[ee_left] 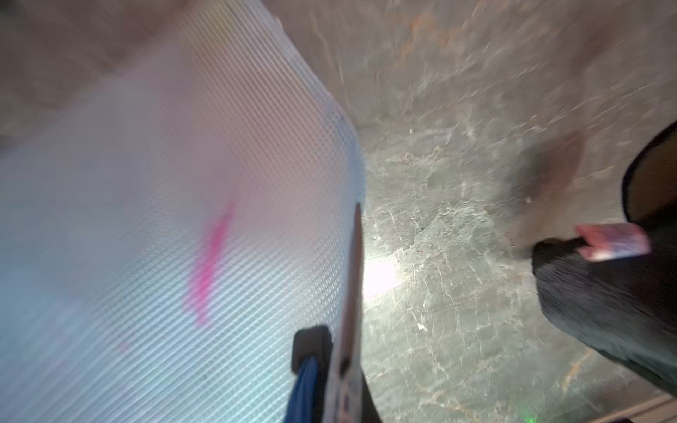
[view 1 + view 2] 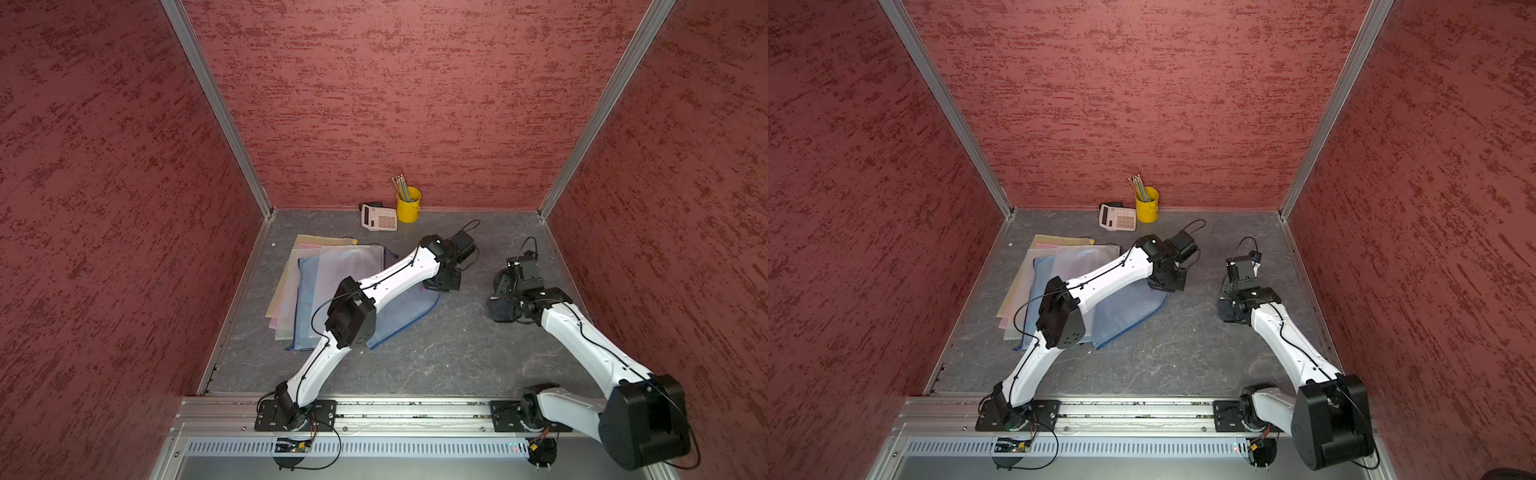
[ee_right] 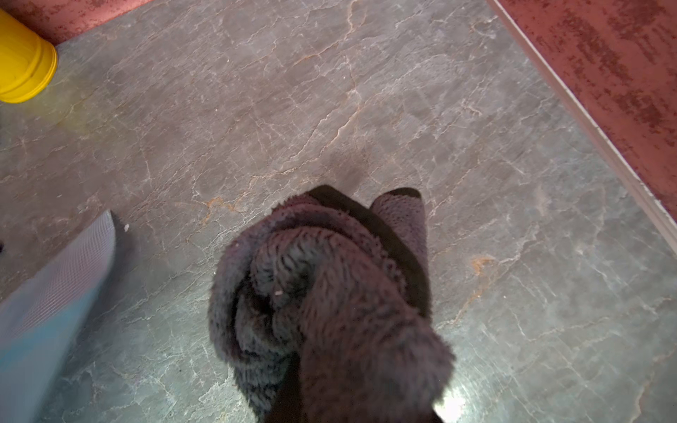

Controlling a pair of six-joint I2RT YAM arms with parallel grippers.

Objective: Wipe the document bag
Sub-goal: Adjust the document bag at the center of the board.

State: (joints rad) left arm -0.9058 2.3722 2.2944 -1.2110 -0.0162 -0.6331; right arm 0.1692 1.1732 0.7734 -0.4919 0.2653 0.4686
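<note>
Both tools clenched: left tool (image 1: 331,351) apparently pinches the document bag (image 2: 397,318) corner; right tool (image 2: 509,291) holds the cloth (image 3: 329,300) near, right of that bag.

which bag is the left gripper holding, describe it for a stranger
On the table's left lies a pile of mesh bags. The blue-trimmed bag juts toward the centre, corner in the left gripper. Its blue edging sets it apart from yellow, pink and clear neighbours.

Arms (image 2: 399,270) extended, fingers (image 1: 311,346) clamped.
</note>
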